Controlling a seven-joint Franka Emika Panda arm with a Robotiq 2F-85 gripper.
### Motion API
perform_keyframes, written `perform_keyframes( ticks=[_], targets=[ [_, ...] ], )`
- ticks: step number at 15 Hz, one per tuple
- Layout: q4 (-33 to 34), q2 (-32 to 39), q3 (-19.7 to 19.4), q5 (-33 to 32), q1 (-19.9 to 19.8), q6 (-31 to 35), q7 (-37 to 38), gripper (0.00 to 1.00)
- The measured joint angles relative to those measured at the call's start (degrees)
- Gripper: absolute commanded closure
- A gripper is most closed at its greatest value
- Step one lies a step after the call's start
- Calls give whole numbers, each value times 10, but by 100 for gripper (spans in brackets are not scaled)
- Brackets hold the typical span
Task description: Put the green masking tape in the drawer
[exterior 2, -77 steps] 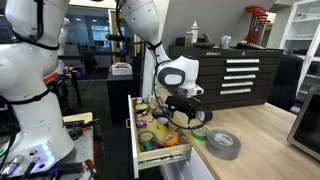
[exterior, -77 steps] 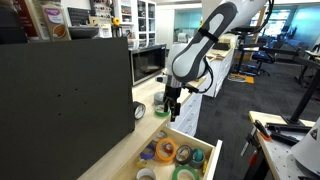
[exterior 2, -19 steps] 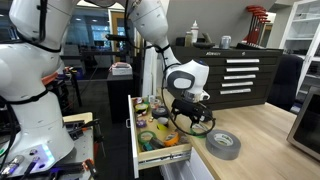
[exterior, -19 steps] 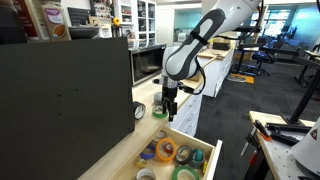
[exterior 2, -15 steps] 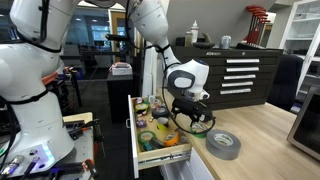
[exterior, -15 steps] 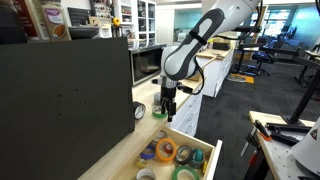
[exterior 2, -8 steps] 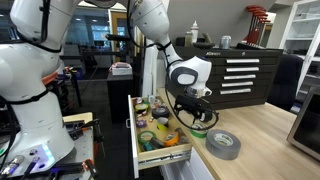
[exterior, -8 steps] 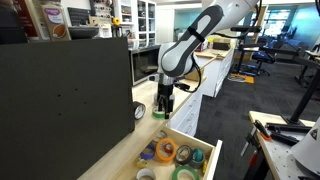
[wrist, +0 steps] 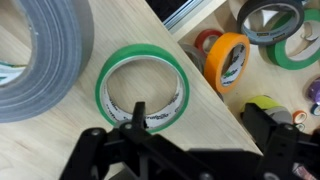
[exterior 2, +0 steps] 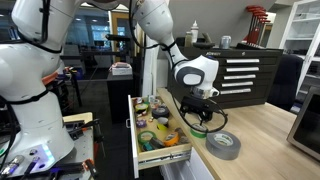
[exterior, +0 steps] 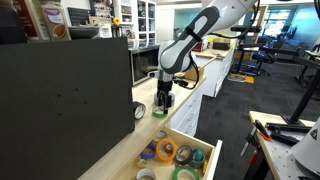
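Hovering above the green masking tape [wrist: 145, 52] on the counter [wrist: 40, 140] beside the open drawer [exterior 2: 134, 125], the gripper [exterior: 164, 103] is gaping wide, holding nothing — next it needs lowering to pinch the ring.

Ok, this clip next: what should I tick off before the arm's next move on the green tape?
1. Green masking tape ring lies flat on the wooden countertop, not lifted: ok.
2. White drawer stands open: ok.
3. Gripper is low over the ring with its jaws apart: ok.
4. One finger inside the ring and one outside: cannot tell, since the gripper body hides the near edge in the wrist view.
5. Clearance to the grey duct tape roll: a visible gap, ok.
6. Free spot in the drawer among the other rolls, such as the orange tape roll: some bare floor shows, probably ok.
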Motion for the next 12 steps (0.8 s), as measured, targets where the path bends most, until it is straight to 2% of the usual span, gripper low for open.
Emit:
perform_keyframes(
  ticks=[12],
  targets=[
    [23,42,-11,0,-12,0,-1,0]
  ],
)
